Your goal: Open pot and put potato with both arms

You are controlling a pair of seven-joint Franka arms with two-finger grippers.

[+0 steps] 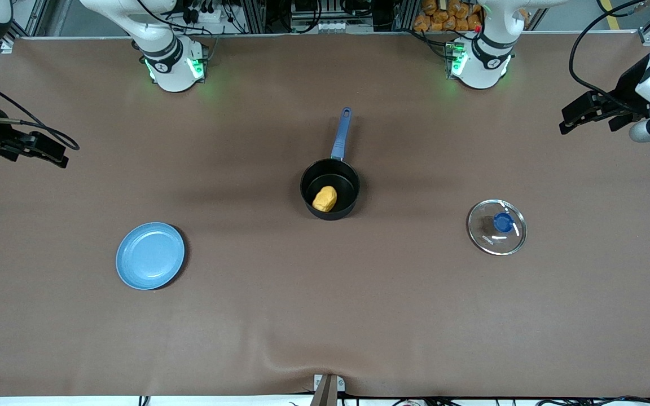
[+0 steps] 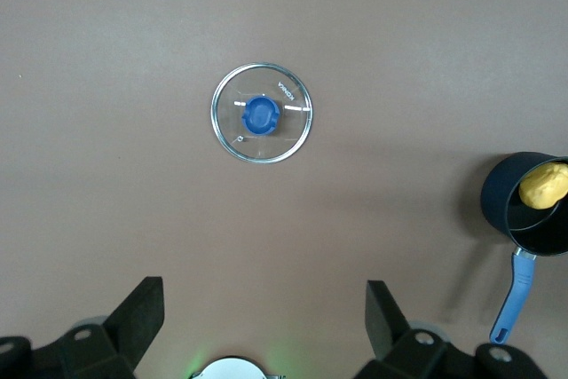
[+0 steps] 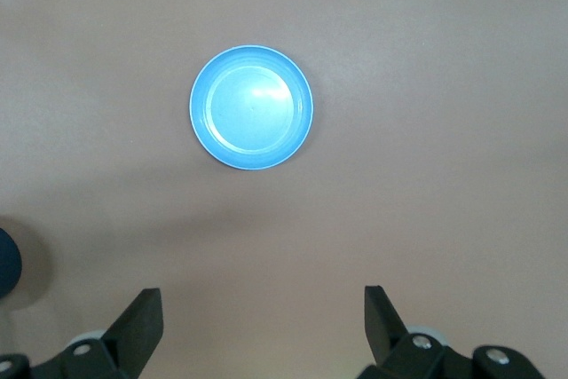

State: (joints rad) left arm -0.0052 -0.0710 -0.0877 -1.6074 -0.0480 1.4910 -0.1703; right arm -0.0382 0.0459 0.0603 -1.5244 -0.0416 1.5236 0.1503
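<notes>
The plate (image 1: pixel 150 255) lies nearest the front camera, toward the right arm's end of the table (image 1: pixel 325 316). The lid (image 1: pixel 496 226) lies flat toward the left arm's end. Farther, the open pot (image 1: pixel 330 188) holds the potato (image 1: pixel 324 199). The left claw (image 2: pixel 264 317) and the right claw (image 3: pixel 263 317) both wait wide, holding nothing

My brown tabletop (image 1: pixel 325 316), pot (image 1: pixel 330 189) at its middle between both sets of jaws, glass lid (image 1: pixel 496 226) beneath my left jaws, blue plate (image 1: pixel 150 255) beneath my right jaws
</notes>
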